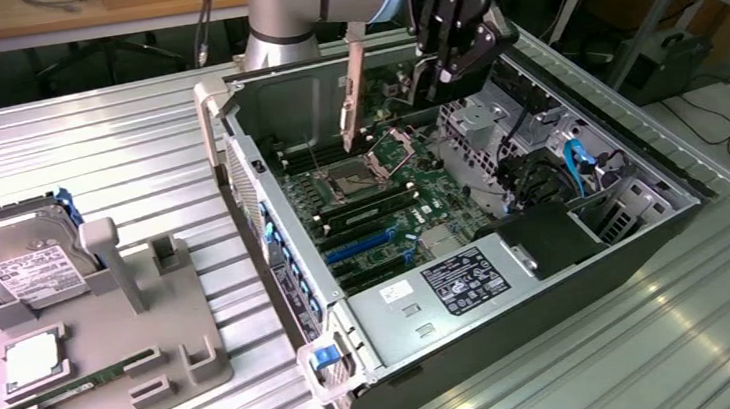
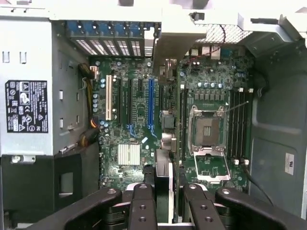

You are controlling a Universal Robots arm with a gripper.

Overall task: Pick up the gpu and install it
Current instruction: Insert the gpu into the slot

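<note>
Ribbed metal bench [image 1: 118, 138] carries the open computer case [image 1: 288, 101], lying on its side in the middle of the exterior view. Your gripper [image 1: 449, 76] hangs in the upper middle of that view, over the motherboard [image 1: 380, 213]. Its fingers [image 2: 143, 206] pinch the gpu [image 2: 164, 177] by its two flat faces. The card hangs edge-on, with its silver bracket [image 1: 354, 85] toward the exterior view's left, and sits in no slot yet. I judge that you do well to keep the card's edge parallel to the long blue slot [image 2: 151, 103] and level, without any tilt. A slanted card could scrape the CPU socket [image 2: 207, 129] nearby.
</note>
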